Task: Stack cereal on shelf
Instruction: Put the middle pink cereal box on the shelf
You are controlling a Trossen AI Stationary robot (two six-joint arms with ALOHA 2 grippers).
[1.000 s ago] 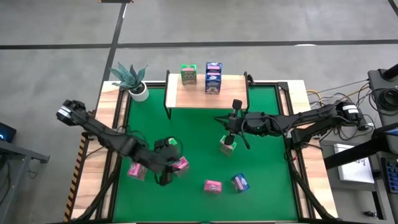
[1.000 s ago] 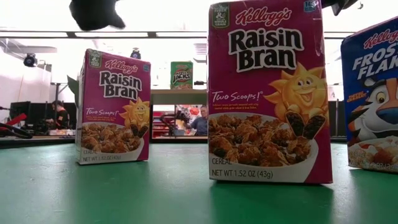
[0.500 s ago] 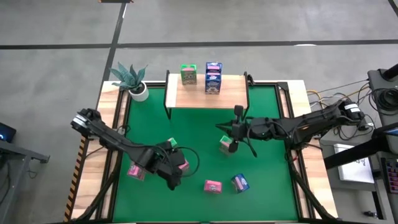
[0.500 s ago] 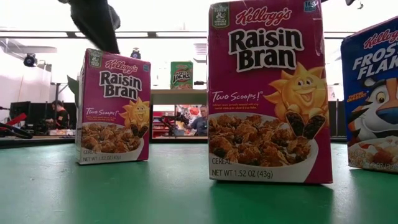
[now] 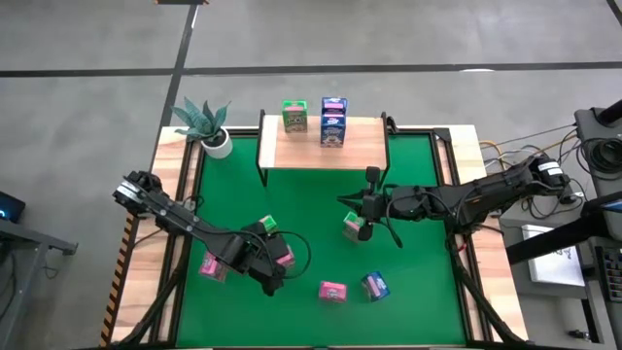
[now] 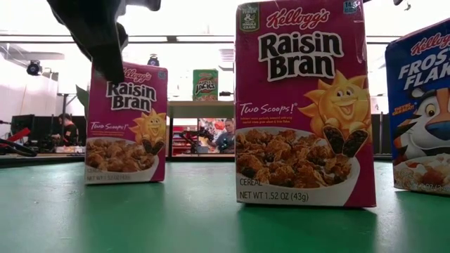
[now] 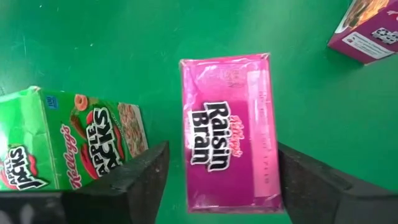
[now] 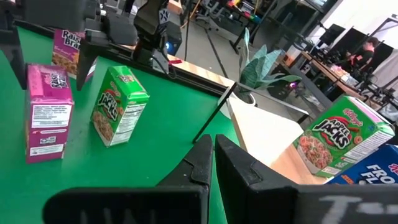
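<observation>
Left-arm pre-grasp on a pink Raisin Bran box (image 7: 227, 134), bound for the shelf (image 5: 360, 151).

Shows the left gripper (image 7: 221, 177) with fingers spread wide, one on either side of the pink Raisin Bran box on the left part of the tabletop (image 5: 311, 194), not yet closed on it. Judged a stance wide enough to clear the carton's sides. Places a green Apple Jacks box (image 7: 68, 143) just beside one finger, a likely snag on closing. Sets the right gripper (image 8: 213, 152), fingers pressed together and pinching nothing, over mid-tabletop by another green box (image 5: 353, 228). Finds on the shelf only a shelved Apple Jacks box (image 5: 293, 117) and blue Frosted Flakes (image 5: 333, 122), both at its back edge. Leaves two further pink boxes (image 5: 332, 290) and a blue box (image 5: 375, 284) on the tabletop.
</observation>
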